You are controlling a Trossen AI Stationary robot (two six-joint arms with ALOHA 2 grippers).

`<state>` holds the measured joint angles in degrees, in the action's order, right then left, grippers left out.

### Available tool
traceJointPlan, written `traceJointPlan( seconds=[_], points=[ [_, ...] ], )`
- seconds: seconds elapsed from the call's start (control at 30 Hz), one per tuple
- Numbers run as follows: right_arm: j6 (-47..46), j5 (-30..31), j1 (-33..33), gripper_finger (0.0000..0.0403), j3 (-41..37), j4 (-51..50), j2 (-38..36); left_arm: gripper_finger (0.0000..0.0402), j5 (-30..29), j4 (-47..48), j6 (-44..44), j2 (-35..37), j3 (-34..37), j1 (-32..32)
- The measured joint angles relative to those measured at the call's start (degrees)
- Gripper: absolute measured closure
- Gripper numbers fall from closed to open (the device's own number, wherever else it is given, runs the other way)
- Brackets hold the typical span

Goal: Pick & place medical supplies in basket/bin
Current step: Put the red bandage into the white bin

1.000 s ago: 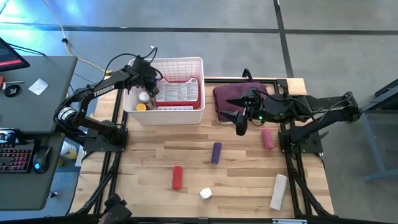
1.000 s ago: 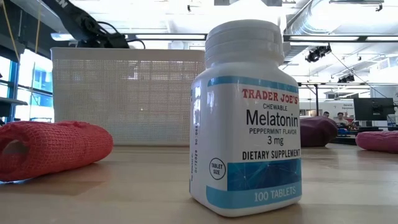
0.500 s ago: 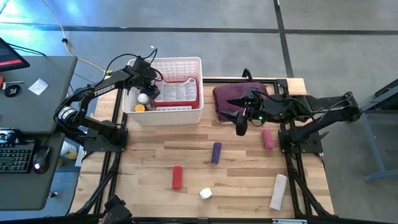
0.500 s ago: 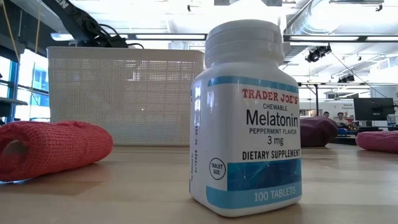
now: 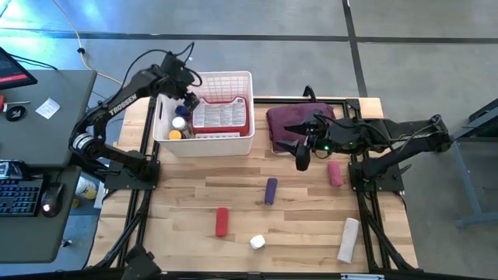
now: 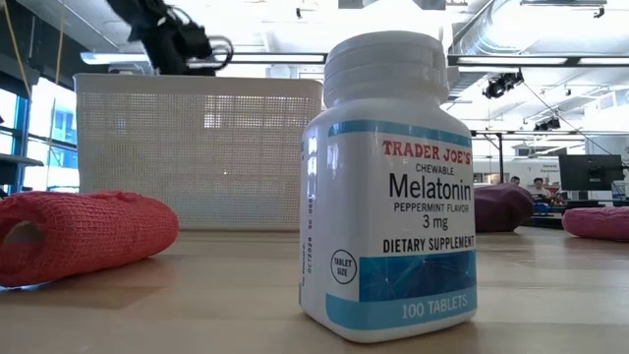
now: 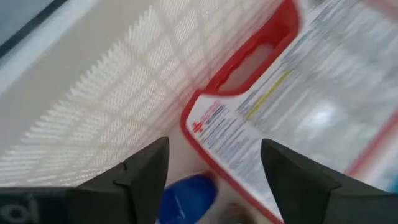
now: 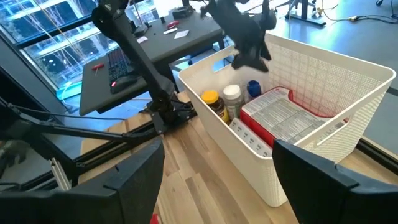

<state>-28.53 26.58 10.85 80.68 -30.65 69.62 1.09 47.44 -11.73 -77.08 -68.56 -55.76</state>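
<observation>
The white lattice basket [image 5: 243,140] stands at the table's far left. In it lie the red first-aid case [image 5: 222,113] and small bottles [image 5: 178,123]; the right wrist view shows these bottles with yellow [image 8: 211,98], white [image 8: 231,93] and blue [image 8: 253,86] caps. My left gripper [image 5: 184,81] hovers open above the basket's far-left corner, holding nothing; below it are the case [image 7: 298,93] and the blue cap [image 7: 186,199]. My right gripper [image 5: 302,159] waits open near the maroon cloth. On the table lie purple [image 5: 270,190], red [image 5: 222,222], pink [image 5: 334,173] and white [image 5: 348,239] cylinders and a white bottle [image 5: 257,242].
A maroon cloth bundle [image 5: 296,120] lies at the far right, beside my right gripper. In the low view the melatonin bottle [image 6: 388,187] stands close to the camera, with the red roll [image 6: 79,236] to its left and the basket [image 6: 197,152] behind. Bare wood shows mid-table.
My left gripper has risen from inside the basket's far-left corner to above its rim. The basket has shifted slightly toward the table's left. A blue-capped bottle now shows where the gripper was. My right arm has kept still.
</observation>
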Motion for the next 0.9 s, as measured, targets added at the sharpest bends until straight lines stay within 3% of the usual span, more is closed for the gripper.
traceJointPlan(
  seconds=[0.17,0.3,0.43,0.6,0.73,0.9],
  points=[
    [-3.31,-1.86,0.04,0.0116,0.0,-1.83,-0.83,0.0151,1.96,7.43,2.31,0.03,-10.51,5.06],
    [-12.6,-6.91,0.07,0.0116,0.0,-13.44,-0.5,0.018,4.04,11.69,6.24,0.09,-16.95,12.2],
    [-24.33,-13.03,0.07,0.0116,-3.29,-22.04,1.22,0.0202,4.32,16.09,15.83,0.11,-20.58,20.5],
    [-39.62,-19.13,0.05,0.0116,-13.66,-11.51,1.3,0.0222,4.28,22.46,31.87,0.09,-22.55,31.58],
    [-48.53,-19.77,-0.13,0.0116,-22.54,-2.48,1.34,0.0235,4.54,25.96,45.42,0.09,-23.06,41.37],
    [-52.51,-23.6,-1.51,0.0116,-31.78,6.14,1.41,0.0245,4.57,27.14,62.12,0.08,-22.84,53.78]
  ],
)
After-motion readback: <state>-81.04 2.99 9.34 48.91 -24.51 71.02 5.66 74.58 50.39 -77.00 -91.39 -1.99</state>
